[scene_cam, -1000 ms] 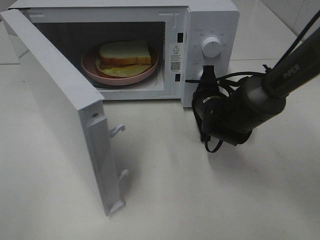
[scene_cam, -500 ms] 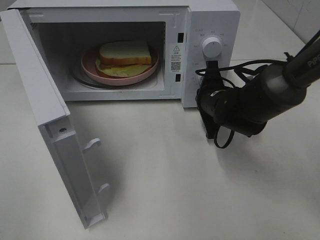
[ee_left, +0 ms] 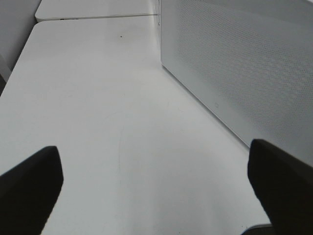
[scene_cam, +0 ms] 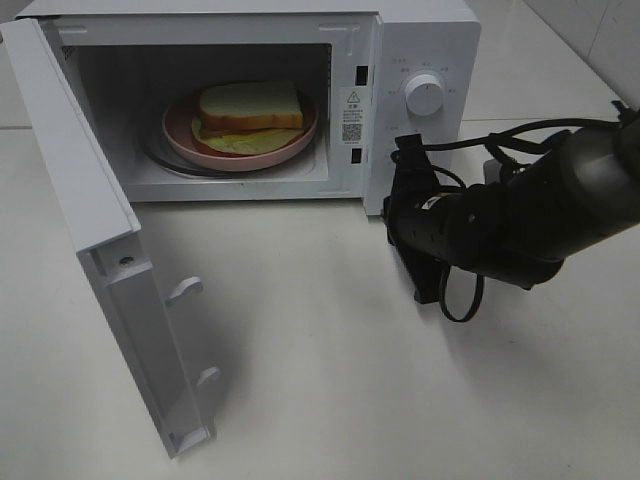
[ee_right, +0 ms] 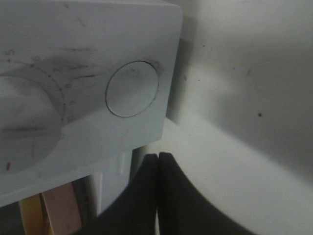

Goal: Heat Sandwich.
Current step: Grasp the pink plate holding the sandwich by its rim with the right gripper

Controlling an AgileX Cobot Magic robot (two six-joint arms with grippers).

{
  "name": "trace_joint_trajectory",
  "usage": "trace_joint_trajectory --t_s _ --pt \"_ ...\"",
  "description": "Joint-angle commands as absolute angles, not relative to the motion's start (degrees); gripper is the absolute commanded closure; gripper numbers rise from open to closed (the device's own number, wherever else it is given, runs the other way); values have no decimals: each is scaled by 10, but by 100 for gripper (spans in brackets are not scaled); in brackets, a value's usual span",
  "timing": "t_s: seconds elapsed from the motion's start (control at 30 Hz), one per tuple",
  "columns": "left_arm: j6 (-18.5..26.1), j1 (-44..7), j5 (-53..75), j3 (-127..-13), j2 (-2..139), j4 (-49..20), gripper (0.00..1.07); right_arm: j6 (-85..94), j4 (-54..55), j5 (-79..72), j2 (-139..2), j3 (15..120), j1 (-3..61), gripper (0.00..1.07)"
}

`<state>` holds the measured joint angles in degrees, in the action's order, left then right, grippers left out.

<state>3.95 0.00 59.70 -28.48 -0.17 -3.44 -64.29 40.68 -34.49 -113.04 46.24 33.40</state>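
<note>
Nearest the high camera is white glossy counter (scene_cam: 350,400), with the door (scene_cam: 90,200) of the microwave (scene_cam: 420,30) swung wide on the left, its edge toward the camera and two latch hooks (scene_cam: 185,290) sticking out. My right arm comes in low from the right edge, forearm nearly level over the counter. The wrist is bent so my right jaws (scene_cam: 407,160) point up at the control panel, just under the upper knob (scene_cam: 424,94). A black cable loop (scene_cam: 462,300) hangs under the wrist. In the right wrist view those jaws (ee_right: 157,164) are pressed tip to tip with nothing between them, just beside the panel's corner. A flat round button (ee_right: 132,89) and a big dial (ee_right: 24,122) are near them; I cannot tell if the tips touch the panel. My left jaws (ee_left: 152,147) are spread wide and hold nothing, hovering over bare counter (ee_left: 98,98) beside the microwave's perforated side wall (ee_left: 244,63). A seam crosses the counter farther off in that view. Open counter lies between the door's edge and my right wrist, straight in front of the cavity. Farther back, the sandwich (scene_cam: 250,105) sits on the pink plate (scene_cam: 180,140) inside the cavity, about centred, well apart from both jaws. Far right, behind the microwave, the counter runs on to a tiled wall (scene_cam: 600,30).
</note>
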Motion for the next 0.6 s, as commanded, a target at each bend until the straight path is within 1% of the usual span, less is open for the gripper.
trace_joint_trajectory --t_s 0.03,0.1,0.23,0.33,0.47,0.6 --pt "36 -2 594 -284 -13 -33 10 -607 397 -325 -1096 440 336 107" --pt "36 -2 594 -284 -13 -33 10 -595 396 -316 -1085 433 336 107" --pt "36 -2 594 -284 -13 -33 10 -551 359 -266 -1043 418 336 107" --pt "36 -2 594 -284 -13 -33 10 -528 281 -205 -1008 416 336 107" --pt "36 -2 594 -284 -13 -33 10 -511 237 -159 -989 416 332 106" --pt "36 -2 594 -284 -13 -33 10 -460 228 -112 -975 417 332 105"
